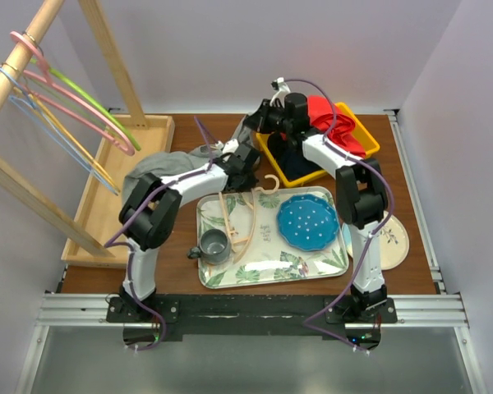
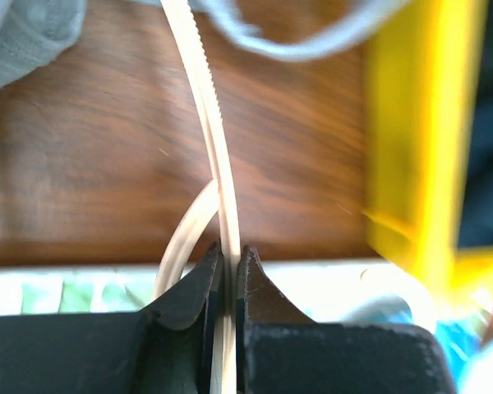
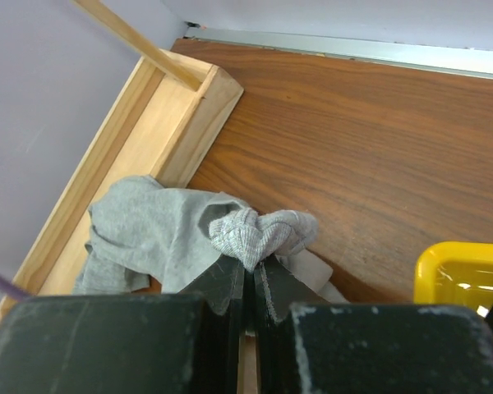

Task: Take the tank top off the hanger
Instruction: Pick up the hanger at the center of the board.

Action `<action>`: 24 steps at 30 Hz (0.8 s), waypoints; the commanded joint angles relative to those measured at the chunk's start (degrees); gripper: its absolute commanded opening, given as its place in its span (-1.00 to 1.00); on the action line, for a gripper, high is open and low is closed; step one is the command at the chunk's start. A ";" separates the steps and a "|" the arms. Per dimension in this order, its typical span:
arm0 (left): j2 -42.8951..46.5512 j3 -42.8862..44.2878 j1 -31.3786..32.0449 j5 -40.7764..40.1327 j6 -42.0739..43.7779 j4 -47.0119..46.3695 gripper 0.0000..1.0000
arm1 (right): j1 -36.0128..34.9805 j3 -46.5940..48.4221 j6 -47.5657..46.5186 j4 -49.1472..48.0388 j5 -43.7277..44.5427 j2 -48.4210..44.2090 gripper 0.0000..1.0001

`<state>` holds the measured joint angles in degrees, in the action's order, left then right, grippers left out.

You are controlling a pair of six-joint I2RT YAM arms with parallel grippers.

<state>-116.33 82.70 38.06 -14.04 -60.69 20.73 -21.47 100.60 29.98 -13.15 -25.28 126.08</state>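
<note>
tank top (image 3: 148, 238) — grey, crumpled on table (image 3: 353, 123) | hanger (image 2: 214, 156) — cream, thin, across tray (image 1: 259, 267) edge

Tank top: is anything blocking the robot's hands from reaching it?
Nothing visible does. The right hand pinches bunched fabric of the gray tank top, while the left hand clamps the cream hanger.

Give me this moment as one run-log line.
left gripper: shut on hanger | right gripper: shut on tank top | tank top: bunched beside wooden rack base | fully off hanger: cannot tell
</note>
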 commanded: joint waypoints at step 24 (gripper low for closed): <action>37.75 -17.22 -3.96 41.54 20.25 -1.49 -1.00 | 1.26 10.22 13.19 -6.12 -2.41 -6.11 -1.00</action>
<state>-83.18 64.58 34.81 20.21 -45.19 20.91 -20.45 106.41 41.69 -17.91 -26.65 123.39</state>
